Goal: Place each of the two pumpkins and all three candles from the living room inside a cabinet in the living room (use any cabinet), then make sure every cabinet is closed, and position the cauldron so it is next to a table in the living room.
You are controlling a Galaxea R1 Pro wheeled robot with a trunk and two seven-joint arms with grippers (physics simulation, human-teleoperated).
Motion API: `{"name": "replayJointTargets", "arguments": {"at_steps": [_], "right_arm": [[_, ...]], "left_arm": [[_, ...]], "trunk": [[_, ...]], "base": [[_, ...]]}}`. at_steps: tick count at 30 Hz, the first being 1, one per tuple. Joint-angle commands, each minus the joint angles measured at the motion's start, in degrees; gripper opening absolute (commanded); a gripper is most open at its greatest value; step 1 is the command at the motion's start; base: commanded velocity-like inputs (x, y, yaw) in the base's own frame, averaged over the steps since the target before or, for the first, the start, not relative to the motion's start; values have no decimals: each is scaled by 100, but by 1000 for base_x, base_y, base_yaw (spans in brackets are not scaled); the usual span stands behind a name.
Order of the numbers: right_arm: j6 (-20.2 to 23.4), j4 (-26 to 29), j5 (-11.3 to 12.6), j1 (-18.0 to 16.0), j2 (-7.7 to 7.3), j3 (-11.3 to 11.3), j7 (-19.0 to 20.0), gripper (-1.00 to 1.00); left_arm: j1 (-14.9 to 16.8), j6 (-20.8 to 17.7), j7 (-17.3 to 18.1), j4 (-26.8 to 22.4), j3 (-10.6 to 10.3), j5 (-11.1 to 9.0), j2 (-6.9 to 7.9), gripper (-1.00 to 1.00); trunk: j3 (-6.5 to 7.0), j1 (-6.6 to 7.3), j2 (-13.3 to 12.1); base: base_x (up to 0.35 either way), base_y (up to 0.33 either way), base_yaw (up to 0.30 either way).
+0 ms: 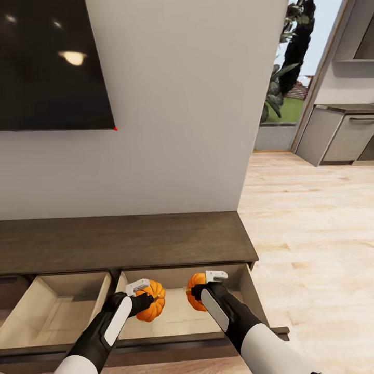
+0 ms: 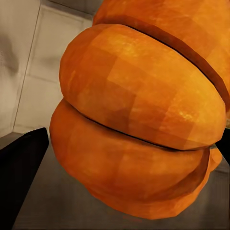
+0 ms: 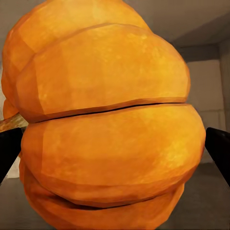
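Nearest the camera in the head view, both black-and-white forearms reach down and forward over the front edge of the long dark brown cabinet (image 1: 130, 241). The left gripper (image 1: 147, 297) is clamped on one pumpkin (image 1: 153, 302), and the right gripper (image 1: 201, 286) is clamped on the other pumpkin (image 1: 195, 296). Both orange balls hang above the same opened compartment (image 1: 176, 311), the right-hand one of the two that show, whose pale beige floor lies bare beneath them. The two pumpkins sit side by side, apart from each other, with nothing between them and the compartment floor.

In the left wrist view the held pumpkin (image 2: 139, 115) is pressed between dark fingers (image 2: 21, 177), with the beige compartment panels behind it. In the right wrist view its pumpkin (image 3: 105, 124) is flanked by dark fingertips (image 3: 218, 151) at both edges.

Just left of that compartment, a second open compartment (image 1: 57, 306) shows a pale interior with nothing visible in it. A further dark front (image 1: 10, 291) at the far left edge looks shut.

Beyond the cabinet's flat top rises a pale wall (image 1: 176, 104) carrying a dark screen (image 1: 52, 62). To the right, light wooden flooring (image 1: 311, 218) runs back to grey kitchen units (image 1: 343, 135) and a window with greenery (image 1: 291, 57).
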State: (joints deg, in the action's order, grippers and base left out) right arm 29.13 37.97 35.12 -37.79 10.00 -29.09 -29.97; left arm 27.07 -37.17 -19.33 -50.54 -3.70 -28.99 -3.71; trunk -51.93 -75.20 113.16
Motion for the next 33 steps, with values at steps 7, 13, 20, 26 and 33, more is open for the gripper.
{"name": "replayJointTargets", "arguments": {"at_steps": [7,13,20,26,33], "right_arm": [[3,0,-5,0,0,0,-5,-100],[4,0,-5,0,0,0,-9,-100],[5,0,-5,-2,0,0,-1,-100],[5,0,-5,-6,0,0,0,-100],[27,-8,-2,-9,0,8,-1,-100]], "left_arm": [[0,-1,2,0,1,-2,2,-100],[0,1,24,0,1,-2,2,-100],[0,8,10,0,1,6,-1,-100],[0,8,-2,0,-2,7,-7,-100],[0,10,-8,0,-8,7,-7,-100]], "trunk": [[0,0,0],[-56,-88,160],[-176,-242,441],[-284,-373,682],[-409,-527,963]], "base": [[155,0,1],[10,0,183],[1,0,59],[0,0,2],[0,0,0]]}}
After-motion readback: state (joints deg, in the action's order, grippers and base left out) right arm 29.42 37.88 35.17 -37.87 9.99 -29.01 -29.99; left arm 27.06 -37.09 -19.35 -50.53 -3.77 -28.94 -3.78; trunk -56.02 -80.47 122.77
